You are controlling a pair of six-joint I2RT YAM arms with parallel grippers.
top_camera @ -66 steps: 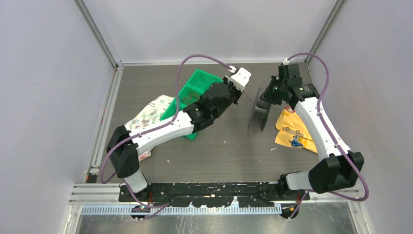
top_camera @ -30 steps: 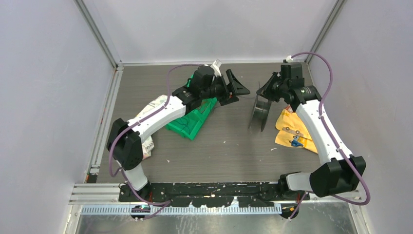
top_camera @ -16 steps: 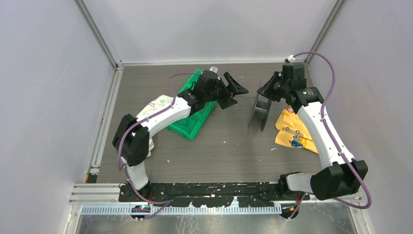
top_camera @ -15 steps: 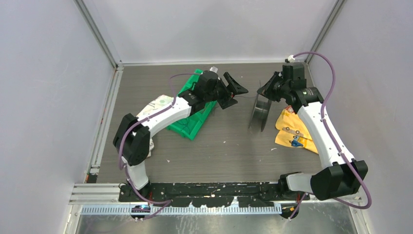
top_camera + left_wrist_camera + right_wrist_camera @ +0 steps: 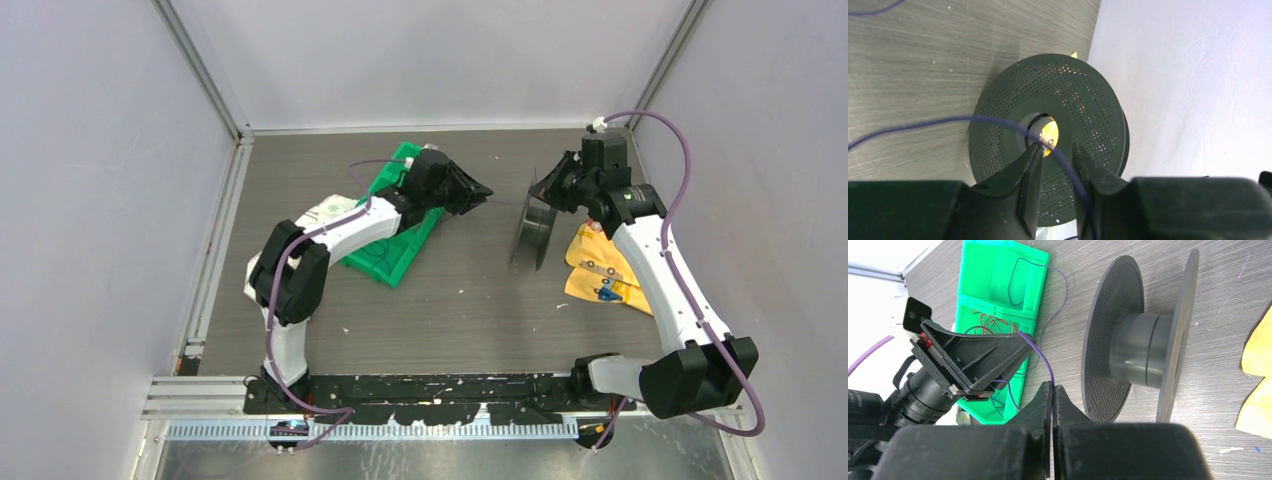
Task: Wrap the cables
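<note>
Purple cable point(image 5: 1043, 359) — right end effector point(image 5: 1052, 385) pinches.

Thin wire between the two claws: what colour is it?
The thin wire is purple, clearest in the right wrist view.

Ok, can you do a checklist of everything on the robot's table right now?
Surface: dark grey wood-grain table.
Job's things: thin purple wire stretched between both grippers; brownish wires in green plastic bin; black two-flanged spool standing on its rims.
Clutter: yellow flat packets, flowery cloth.
Grippers: left gripper slightly open around the wire; right gripper shut on it.
Cables: thick purple hoses along both arms.
Surroundings: plain pale walls, metal rails.
</note>
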